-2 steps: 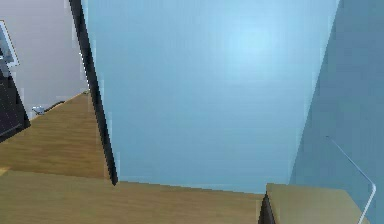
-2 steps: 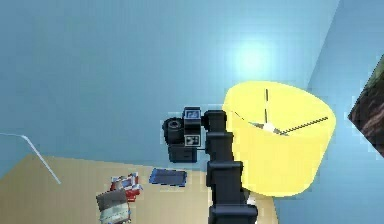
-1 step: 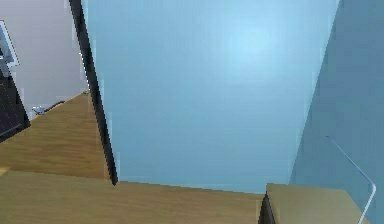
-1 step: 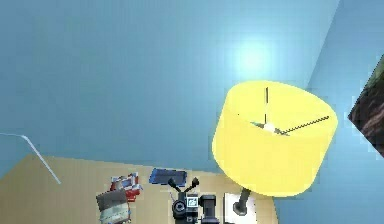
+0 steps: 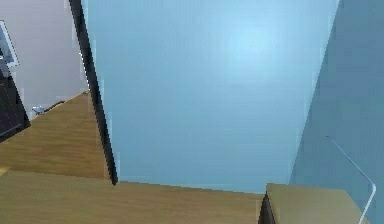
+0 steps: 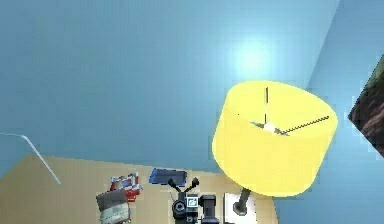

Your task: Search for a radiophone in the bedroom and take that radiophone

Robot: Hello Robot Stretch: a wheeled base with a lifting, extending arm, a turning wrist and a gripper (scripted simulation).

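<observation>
Wooden tabletop under a yellow lamp, gripper low among small things.

In the forward view, from the left: dark furniture [image 5: 10, 110] at the edge, wood floor [image 5: 50, 140], dark door edge [image 5: 95, 90], broad pale blue wall [image 5: 210, 90], corner of a wooden table [image 5: 310, 200] at the lower right. In the arm side view, from the left: thin white rod [image 6: 30, 150] over the tabletop [image 6: 60, 180], grey bundle [image 6: 113, 203], red-and-white thing [image 6: 125, 184], flat blue thing [image 6: 165, 177], then the gripper [image 6: 185, 188] near that blue thing, lamp base [image 6: 243, 205] and yellow shade [image 6: 272, 140] to the right. Cannot tell whether the gripper holds anything. Cannot tell which of the small things on the tabletop, if any, is the radiophone.
</observation>
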